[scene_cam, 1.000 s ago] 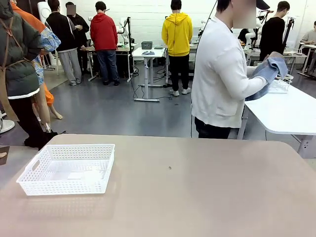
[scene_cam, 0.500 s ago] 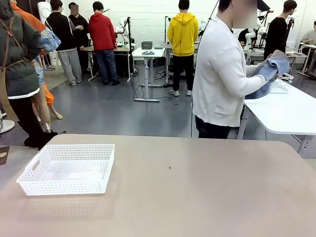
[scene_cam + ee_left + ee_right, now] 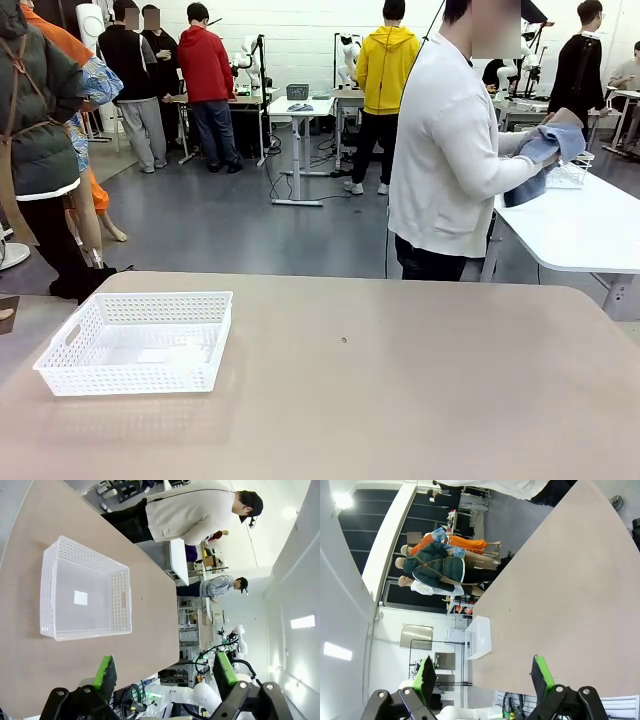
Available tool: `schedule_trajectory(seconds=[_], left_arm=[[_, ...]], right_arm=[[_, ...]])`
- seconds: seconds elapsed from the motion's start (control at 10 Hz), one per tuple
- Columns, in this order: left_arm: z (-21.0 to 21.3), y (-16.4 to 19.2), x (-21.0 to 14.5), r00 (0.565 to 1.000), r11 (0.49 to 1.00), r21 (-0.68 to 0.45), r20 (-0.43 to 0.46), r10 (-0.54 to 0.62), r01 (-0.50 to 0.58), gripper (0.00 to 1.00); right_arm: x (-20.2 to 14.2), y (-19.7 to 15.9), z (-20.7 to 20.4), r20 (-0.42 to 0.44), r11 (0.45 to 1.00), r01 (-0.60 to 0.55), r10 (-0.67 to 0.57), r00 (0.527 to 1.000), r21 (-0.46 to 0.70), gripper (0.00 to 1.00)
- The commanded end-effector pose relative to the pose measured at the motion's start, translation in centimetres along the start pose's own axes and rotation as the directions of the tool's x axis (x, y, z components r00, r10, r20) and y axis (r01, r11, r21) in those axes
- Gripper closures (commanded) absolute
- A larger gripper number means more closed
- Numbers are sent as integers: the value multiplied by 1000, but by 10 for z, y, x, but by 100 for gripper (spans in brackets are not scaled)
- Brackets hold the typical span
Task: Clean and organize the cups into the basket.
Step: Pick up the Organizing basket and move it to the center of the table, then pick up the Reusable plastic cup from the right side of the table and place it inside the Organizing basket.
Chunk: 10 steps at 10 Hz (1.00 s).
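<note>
A white lattice basket [image 3: 130,376] stands with nothing in it on the tan table's left side; the left wrist view has the basket [image 3: 121,600] below and ahead, and the right wrist view has the basket [image 3: 481,637] far off. A person [image 3: 450,150] at the far side faces away to the right and rubs a blue cloth [image 3: 545,150] around something. Just a tan edge [image 3: 566,117] peeks out of it, so the cups stay hidden. My left gripper [image 3: 165,672] hangs open high above the table, and my right gripper [image 3: 484,675] is open too, both holding nothing.
The tan table [image 3: 400,400] stretches wide and bare to the right of the basket. A white table [image 3: 590,225] with a small clear basket [image 3: 568,175] stands behind at the right. Several people stand at benches farther back.
The person's hands have shifted the blue cloth a little at the white table. A bystander in yellow has stepped to the right. The basket has stayed still.
</note>
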<state>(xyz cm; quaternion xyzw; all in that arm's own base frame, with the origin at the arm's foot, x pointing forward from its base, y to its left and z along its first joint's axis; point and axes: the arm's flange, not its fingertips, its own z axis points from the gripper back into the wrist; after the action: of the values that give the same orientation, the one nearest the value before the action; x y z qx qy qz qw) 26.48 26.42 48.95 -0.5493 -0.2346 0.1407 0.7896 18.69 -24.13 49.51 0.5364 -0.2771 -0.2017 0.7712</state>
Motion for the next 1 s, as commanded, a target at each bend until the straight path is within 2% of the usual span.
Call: schedule_trajectory(seconds=[0.0, 0.9], left_arm=[[3, 0, 0, 1000, 1000, -12, 8, -7, 7, 0], [3, 0, 0, 1000, 1000, -12, 8, -7, 7, 0]], right_arm=[[2, -1, -3, -8, 1000, -4, 5, 1000, 19, 0], [2, -1, -3, -8, 1000, -4, 5, 1000, 19, 0]])
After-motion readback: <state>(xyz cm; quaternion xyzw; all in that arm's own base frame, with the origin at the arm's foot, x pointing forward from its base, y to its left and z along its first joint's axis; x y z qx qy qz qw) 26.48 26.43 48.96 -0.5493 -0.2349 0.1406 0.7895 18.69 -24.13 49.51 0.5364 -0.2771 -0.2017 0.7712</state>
